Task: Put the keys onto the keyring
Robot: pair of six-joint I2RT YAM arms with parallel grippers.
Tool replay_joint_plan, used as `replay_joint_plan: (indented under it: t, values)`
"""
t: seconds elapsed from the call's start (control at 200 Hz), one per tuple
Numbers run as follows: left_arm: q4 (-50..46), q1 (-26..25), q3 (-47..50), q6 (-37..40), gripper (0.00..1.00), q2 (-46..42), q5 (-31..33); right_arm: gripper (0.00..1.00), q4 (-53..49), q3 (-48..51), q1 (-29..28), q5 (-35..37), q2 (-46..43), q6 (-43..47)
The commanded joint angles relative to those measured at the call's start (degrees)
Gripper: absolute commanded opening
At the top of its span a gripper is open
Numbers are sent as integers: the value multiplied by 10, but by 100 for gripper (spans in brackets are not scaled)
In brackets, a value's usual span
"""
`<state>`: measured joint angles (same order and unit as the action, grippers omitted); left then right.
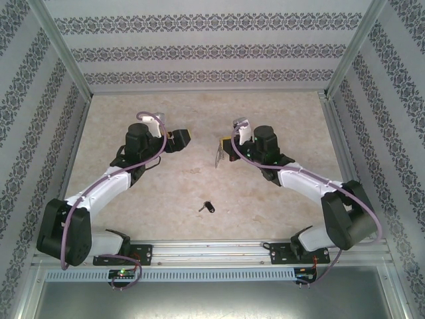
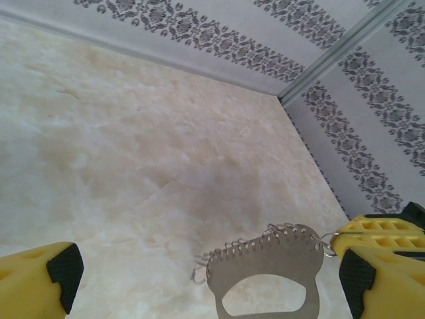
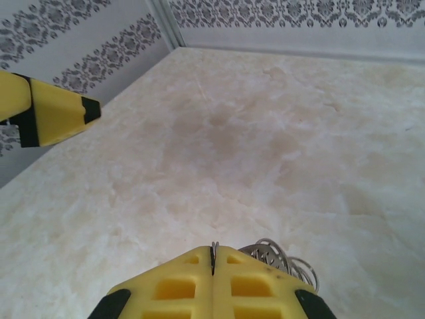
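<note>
The silver-grey oval metal keyring with a chain-like strip along its edge (image 1: pixel 218 157) hangs clear of the pale marbled surface (image 1: pixel 279 113), pinched only at 1 end. The likeliest trouble is that it swings or twists out of that thin hold as soon as anything nudges it. From the left wrist, the keyring (image 2: pixel 265 260) dangles loosely, so I judge that a closing grip could push it aside rather than steady it.

The tiny dark key with a black head and short metal blade (image 1: pixel 206 207) lies flat on the surface, on the near side of the keyring towards the arm bases and well apart from it. Being so small and low, it may skid or flip away under closing fingers instead of lifting.

The right pincer (image 1: pixel 226 141) is clamped on the keyring's end. In its own wrist view the right pincer (image 3: pixel 212 252) has its 2 yellow fingers pressed together, with the keyring (image 3: pixel 279 258) poking out beside them.

The left pincer (image 1: pixel 180 138) stands wide apart just left of the keyring, gripping nothing. From its own wrist the left pincer (image 2: pixel 206 269) frames the keyring, but I cannot tell whether they touch.
</note>
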<state>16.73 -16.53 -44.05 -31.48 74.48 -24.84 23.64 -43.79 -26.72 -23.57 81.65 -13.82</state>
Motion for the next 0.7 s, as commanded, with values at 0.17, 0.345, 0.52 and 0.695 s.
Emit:
replay_joint_plan:
  t: [0.17,0.345,0.52,0.695]
  values:
    - [43,-12,-4,-13,100,-17,-31,0,46,19,12,-65,-35,-21]
    - [76,-16,-6,-19,97,-3,-65,0,73,19,21,-100,-32,-44]
    - [105,-30,-18,-27,90,24,-114,0,163,23,41,-168,-10,-113]
    - [112,-42,-39,-28,83,49,-142,0,261,12,53,-220,24,-187]
